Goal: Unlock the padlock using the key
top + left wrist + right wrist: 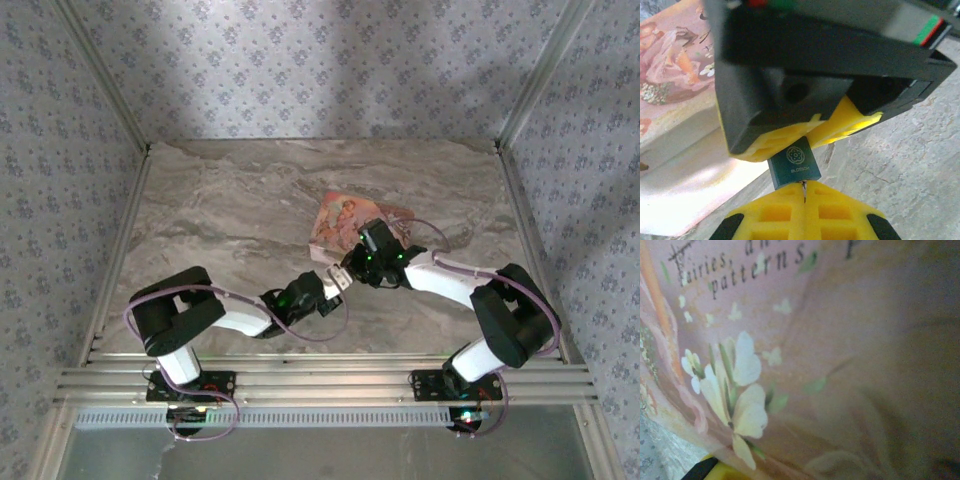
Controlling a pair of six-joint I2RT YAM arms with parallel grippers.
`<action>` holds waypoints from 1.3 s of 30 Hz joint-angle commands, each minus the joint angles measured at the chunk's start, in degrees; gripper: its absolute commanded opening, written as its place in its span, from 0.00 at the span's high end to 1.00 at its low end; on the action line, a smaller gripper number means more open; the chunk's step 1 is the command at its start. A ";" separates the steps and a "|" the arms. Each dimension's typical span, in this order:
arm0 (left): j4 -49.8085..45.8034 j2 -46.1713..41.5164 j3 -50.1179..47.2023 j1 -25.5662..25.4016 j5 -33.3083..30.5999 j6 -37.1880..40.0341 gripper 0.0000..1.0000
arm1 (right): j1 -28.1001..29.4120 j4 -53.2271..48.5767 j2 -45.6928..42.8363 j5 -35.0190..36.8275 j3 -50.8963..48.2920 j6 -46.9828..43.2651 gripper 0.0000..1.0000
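**Padlock point(794, 166) clamped, key point(803, 192) at its lower edge**

Hard to see: in the top view both are too small to pick out. They sit where the two arms meet, near mid-table, just in front of the pink box point(350, 222).

In the L wrist view the padlock shows a dark teal face w/ a round emblem and small lettering. Its upper part is hidden btw the yellow fingers point(771, 142) of the R gripper point(812, 132), which is clamped on it.

Of the key, just a thin pale sliver sticks out of the L gripper point(805, 204), pinched tight in the seam btw its fingers. The rest is hidden. The tip touches the padlock's lower edge; can't tell if it's in the keyhole.

The R wrist view is blurred and v. close to the pink box's top: flowers, lettering cut off at the frame edge, a yellow corner at bottom left.

Containers: the pink box lies flat on the marble-look table point(230, 220). Its contents can't be told.
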 commanded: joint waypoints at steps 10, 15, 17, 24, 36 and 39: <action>2.28 -5.76 -7.31 10.69 18.23 -25.21 0.55 | 0.16 4.99 0.09 -3.03 -0.06 3.73 1.00; 12.58 -5.68 -12.18 15.66 27.15 -40.81 0.58 | -0.03 5.73 0.17 -2.68 -0.22 4.09 1.00; 16.91 -3.80 -12.09 17.08 32.43 -46.76 0.61 | -0.02 6.19 0.21 -2.63 -0.29 4.16 1.00; 36.01 7.16 -10.80 18.17 40.44 -61.84 0.65 | -0.06 6.65 0.25 -2.73 -0.54 4.33 1.00; 35.74 8.97 -8.05 19.02 40.63 -62.36 0.66 | 0.16 7.34 0.50 -2.90 -0.62 4.45 1.00; 35.29 9.27 -7.34 19.15 40.80 -62.17 0.66 | 0.33 7.47 0.69 -2.99 -0.41 4.50 1.00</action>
